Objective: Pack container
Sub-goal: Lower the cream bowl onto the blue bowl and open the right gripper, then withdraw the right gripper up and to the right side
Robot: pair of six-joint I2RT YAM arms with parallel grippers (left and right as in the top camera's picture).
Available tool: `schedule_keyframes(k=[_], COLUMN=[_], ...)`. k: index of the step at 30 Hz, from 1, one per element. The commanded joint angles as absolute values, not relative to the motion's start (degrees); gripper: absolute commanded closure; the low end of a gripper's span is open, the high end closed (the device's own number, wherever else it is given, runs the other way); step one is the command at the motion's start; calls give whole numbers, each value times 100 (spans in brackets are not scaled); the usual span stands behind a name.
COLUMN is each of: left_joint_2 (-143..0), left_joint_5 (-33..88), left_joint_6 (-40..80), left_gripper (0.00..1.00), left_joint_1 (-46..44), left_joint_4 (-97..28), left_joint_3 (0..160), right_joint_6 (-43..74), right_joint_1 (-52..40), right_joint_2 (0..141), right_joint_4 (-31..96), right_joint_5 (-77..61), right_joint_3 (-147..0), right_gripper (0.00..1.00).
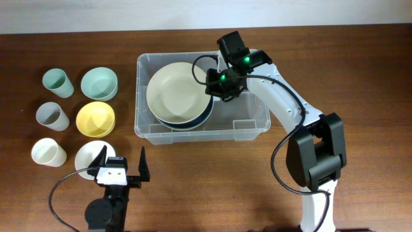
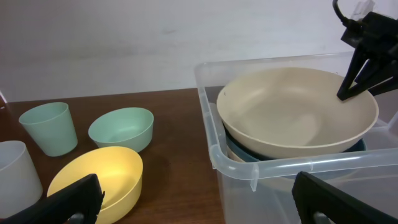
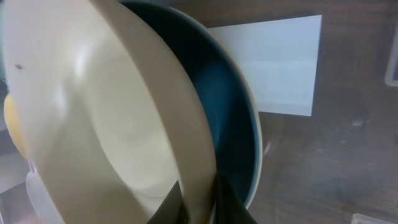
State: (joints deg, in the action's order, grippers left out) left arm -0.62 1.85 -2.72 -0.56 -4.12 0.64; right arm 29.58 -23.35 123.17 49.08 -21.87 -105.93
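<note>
Container point(image 1: 201, 135), clear plastic, rounded corners, cream bowl point(image 1: 172, 89) inside

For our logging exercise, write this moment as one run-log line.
right gripper: shut on cream bowl rim | cream bowl: tilted over blue bowl, inside container | left gripper: open, empty

1 dark brown wooden table point(image 1: 206, 187), its grain running left to right, fills the overhead view. Behind its far edge rises a plain pale wall point(image 2: 124, 43), perhaps off-white; the light is soft and even.
</note>
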Motion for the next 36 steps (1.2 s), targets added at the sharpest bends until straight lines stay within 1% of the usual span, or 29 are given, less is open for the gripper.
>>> schedule_keyframes(k=[1, 5, 10, 13, 15, 16, 20, 29, 32, 36], left_joint_2=[-30, -30, -30, -30, -30, -30, -30, -30, -30, -30], left_joint_5=[167, 167, 167, 167, 167, 167, 167, 167, 167, 167], left_joint_6=[-239, -239, -239, -239, -239, -239, -239, -239, -239, -239], left_gripper=[0, 1, 1, 1, 0, 0, 1, 1, 1, 1], left_joint_1=[-21, -21, -21, -21, -21, -21, -21, -21, -21, -21], left_joint_4=[-458, -458, -458, -458, -458, -458, -458, -458, -458, -458], left_joint_3=[49, 49, 49, 49, 49, 49, 49, 49, 49, 49], right_joint_6=[2945, 2945, 2945, 2945, 2945, 2943, 2939, 2867, 2475, 2005], right_joint_1=[-2362, -2362, -2362, -2362, -2362, -2362, -2362, -2355, -2344, -2303], right_joint_2=[12339, 12339, 12339, 12339, 12339, 12339, 12339, 12337, 12307, 12210], right_joint_4=[4884, 4884, 4908, 4930, 4925, 4925, 4925, 4923, 5037, 5607], right_joint_5=[-2200, -2202, -2204, -2202, -2202, -2200, -2185, -1900, -1922, -1831], right_joint_3=[-10602, -10602, -10602, -10602, -10602, -10602, -10602, -10608, -10777, -11537], right_gripper=[87, 85, 70, 64, 56, 53, 51, 51, 45, 38])
